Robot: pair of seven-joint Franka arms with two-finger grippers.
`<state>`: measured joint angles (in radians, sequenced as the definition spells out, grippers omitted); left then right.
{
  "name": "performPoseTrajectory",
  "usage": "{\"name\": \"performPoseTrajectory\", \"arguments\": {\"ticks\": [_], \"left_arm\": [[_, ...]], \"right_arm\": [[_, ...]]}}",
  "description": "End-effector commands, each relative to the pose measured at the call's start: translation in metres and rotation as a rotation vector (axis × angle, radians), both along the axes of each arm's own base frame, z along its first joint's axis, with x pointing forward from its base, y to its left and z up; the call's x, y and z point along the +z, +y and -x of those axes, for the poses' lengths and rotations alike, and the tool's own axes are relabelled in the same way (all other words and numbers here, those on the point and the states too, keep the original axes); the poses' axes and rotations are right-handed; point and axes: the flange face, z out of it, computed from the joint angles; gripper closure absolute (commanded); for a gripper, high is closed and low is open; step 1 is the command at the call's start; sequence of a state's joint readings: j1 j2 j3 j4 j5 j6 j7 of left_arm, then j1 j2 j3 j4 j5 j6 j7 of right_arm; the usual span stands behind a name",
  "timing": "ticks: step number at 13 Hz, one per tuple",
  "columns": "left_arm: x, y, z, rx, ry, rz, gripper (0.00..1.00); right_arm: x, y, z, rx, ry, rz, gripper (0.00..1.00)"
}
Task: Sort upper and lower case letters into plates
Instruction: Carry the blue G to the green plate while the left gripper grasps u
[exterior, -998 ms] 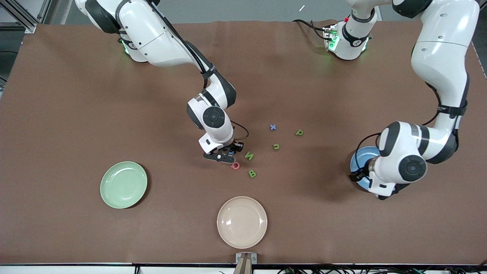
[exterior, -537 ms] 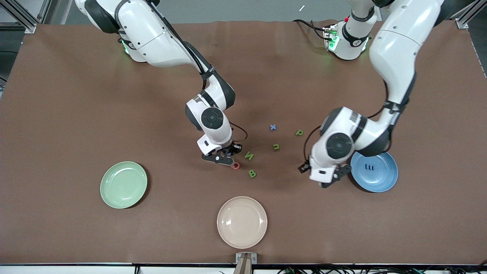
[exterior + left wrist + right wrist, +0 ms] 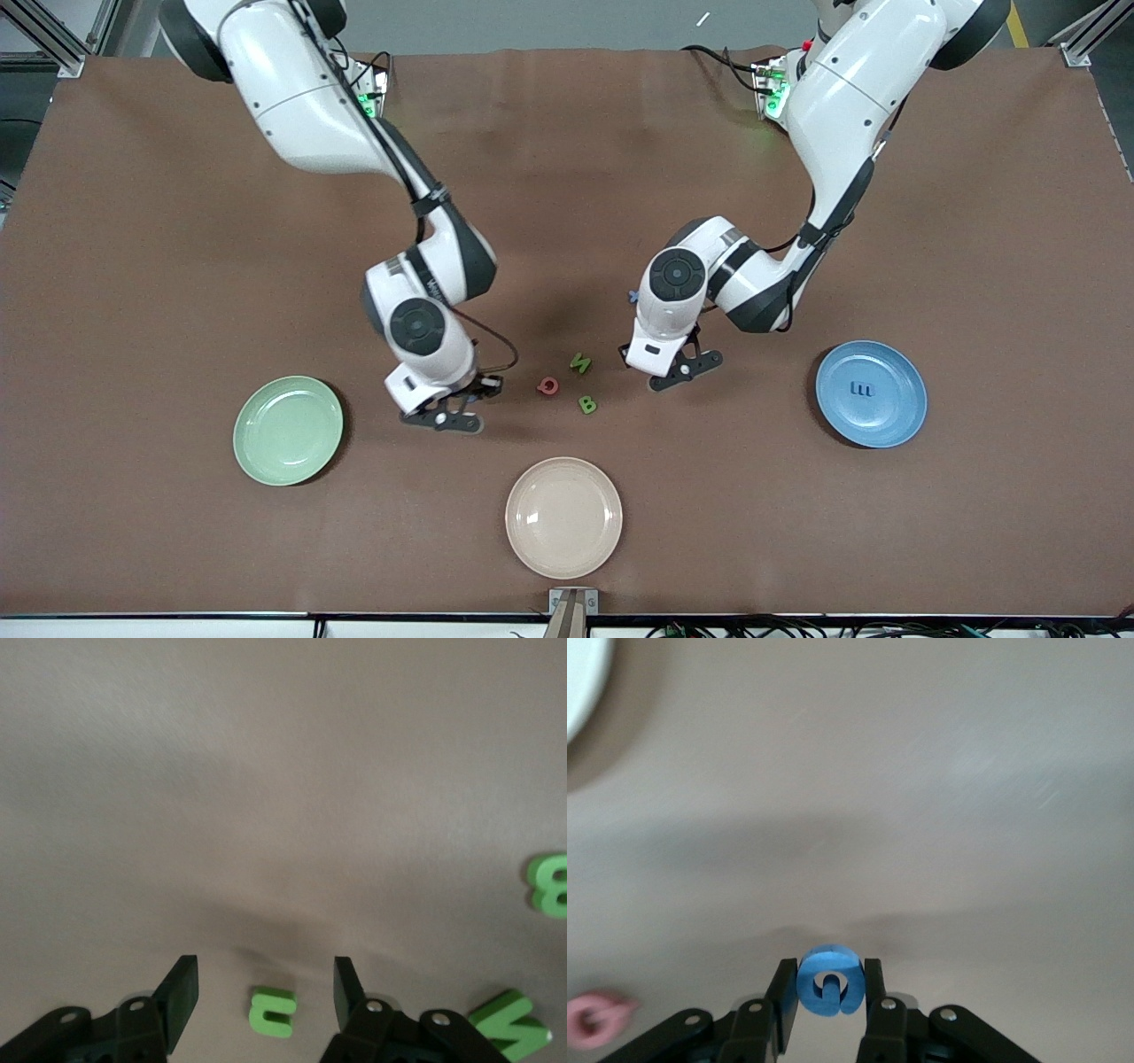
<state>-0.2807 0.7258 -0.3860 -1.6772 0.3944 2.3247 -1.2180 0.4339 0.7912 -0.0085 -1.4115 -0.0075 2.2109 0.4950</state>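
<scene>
Letters: blue G point(image 3: 830, 982) now lifted off the pile, clamped in right gripper point(image 3: 440, 420), heading for mint plate point(image 3: 288, 431).
Left gripper point(image 3: 678, 372): swung over from blue plate point(image 3: 871, 393) where m point(image 3: 860, 388) sits, fingers apart around green n point(image 3: 271, 1012).
Waiting: Q point(image 3: 548, 385), N point(image 3: 580, 362), B point(image 3: 586, 405).

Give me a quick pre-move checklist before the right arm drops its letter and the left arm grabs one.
1. Right gripper holds the blue G: ok, clamped between both fingers.
2. Green plate free to take the G: ok, nothing lies in it.
3. Left gripper open around the green n: ok, a gap shows on each side.
4. Blue plate ready for lowercase letters: ok, the blue m is in it.
5. Green N apart from the left gripper's fingers: cannot tell, it sits close beside one.
</scene>
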Motion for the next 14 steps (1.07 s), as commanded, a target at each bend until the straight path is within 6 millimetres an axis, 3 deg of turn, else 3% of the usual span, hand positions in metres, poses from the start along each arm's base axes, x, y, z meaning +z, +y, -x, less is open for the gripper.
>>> {"name": "performPoseTrajectory", "arguments": {"ticks": [1,4,7,11,14], "left_arm": [[-0.006,-0.009,0.009,-0.031,-0.027,0.012,0.31],[-0.023,-0.01,0.016,-0.048,-0.005,0.01,0.36],[-0.031,-0.01,0.02,-0.056,0.006,0.008,0.44],[-0.037,-0.003,0.03,-0.057,0.032,-0.018,0.98],[-0.022,0.008,0.017,-0.048,0.008,-0.014,1.0]], "right_arm": [[0.002,-0.07,-0.025,0.114,0.009,0.002,0.95],[0.001,-0.153,-0.049,0.186,0.007,0.003,0.95],[-0.009,-0.199,-0.054,0.215,0.025,0.0,0.92],[-0.01,-0.288,-0.05,0.157,0.109,-0.021,0.89],[-0.016,-0.329,-0.046,0.206,0.145,-0.038,0.68]]}}
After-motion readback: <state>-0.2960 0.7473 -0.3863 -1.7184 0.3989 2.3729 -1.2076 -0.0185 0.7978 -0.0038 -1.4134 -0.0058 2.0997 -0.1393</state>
